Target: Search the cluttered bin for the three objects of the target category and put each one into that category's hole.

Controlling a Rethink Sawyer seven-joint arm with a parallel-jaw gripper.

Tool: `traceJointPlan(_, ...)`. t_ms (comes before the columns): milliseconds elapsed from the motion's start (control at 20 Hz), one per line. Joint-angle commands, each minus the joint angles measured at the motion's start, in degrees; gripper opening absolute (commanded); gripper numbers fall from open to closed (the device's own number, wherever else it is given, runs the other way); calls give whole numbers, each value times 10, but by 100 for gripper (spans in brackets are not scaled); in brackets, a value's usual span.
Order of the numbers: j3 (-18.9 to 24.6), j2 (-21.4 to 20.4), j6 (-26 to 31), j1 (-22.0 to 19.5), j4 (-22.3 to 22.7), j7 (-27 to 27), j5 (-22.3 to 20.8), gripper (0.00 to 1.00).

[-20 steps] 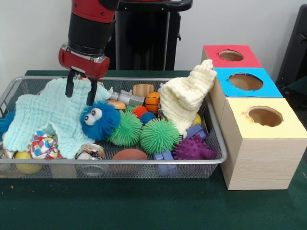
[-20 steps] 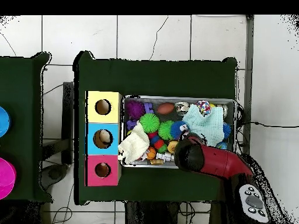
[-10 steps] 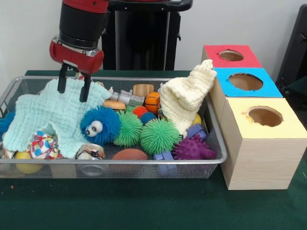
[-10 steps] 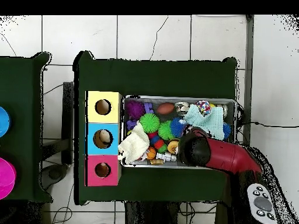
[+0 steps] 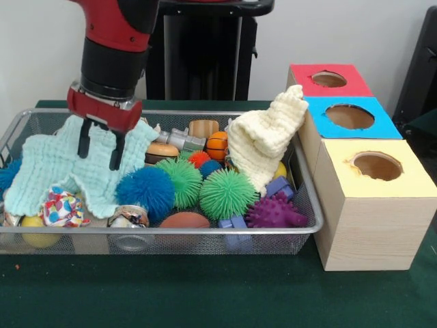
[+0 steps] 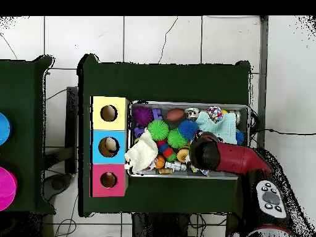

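The wire mesh bin (image 5: 205, 236) (image 6: 247, 110) holds a clutter of toys. My gripper (image 5: 99, 156) is open and empty, its tips down on a pale mint cloth (image 5: 48, 171) (image 6: 227, 128) at the bin's left in the front view. A blue fuzzy ball (image 5: 145, 191) (image 6: 187, 129) lies just right of it, beside two green spiky balls (image 5: 225, 193). A cream cloth (image 5: 263, 140) (image 6: 142, 153) hangs over the bin's right wall. Three boxes with holes stand beside the bin: yellow (image 5: 375, 166) (image 6: 108, 113), blue (image 5: 349, 116) (image 6: 108, 146) and red (image 5: 328, 78) (image 6: 108, 179).
Also in the bin are a purple spiky ball (image 5: 274, 213), a brown football (image 5: 184, 221), a small basketball (image 5: 216, 144), a patterned fabric ball (image 5: 61, 207), a yellow ball (image 5: 37, 232), blue blocks (image 5: 280, 186) and a wooden piece (image 5: 203, 128).
My gripper has moved left along the bin and then down onto the mint cloth. The blue fuzzy ball has rolled, so its eyes no longer show, and the mint cloth has shifted.
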Motion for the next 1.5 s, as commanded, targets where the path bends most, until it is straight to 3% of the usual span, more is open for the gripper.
traceJointPlan(50,-9,80,-5,23,-52,27,-37,100)
traceJointPlan(200,-37,95,25,51,-77,33,-42,100)
traceJointPlan(450,-38,111,83,60,-115,-3,-42,100)
traceJointPlan(800,-36,120,88,62,-127,-7,-34,100)
traceJointPlan(900,-41,99,97,71,-116,1,-28,100)
traceJointPlan(1100,-48,20,171,99,-82,-6,-11,100)
traceJointPlan(1200,-45,6,193,104,-82,-14,-10,100)
traceJointPlan(1250,-45,6,202,106,-83,-11,-13,0)
traceJointPlan(1500,-83,18,227,131,-100,33,-17,0)
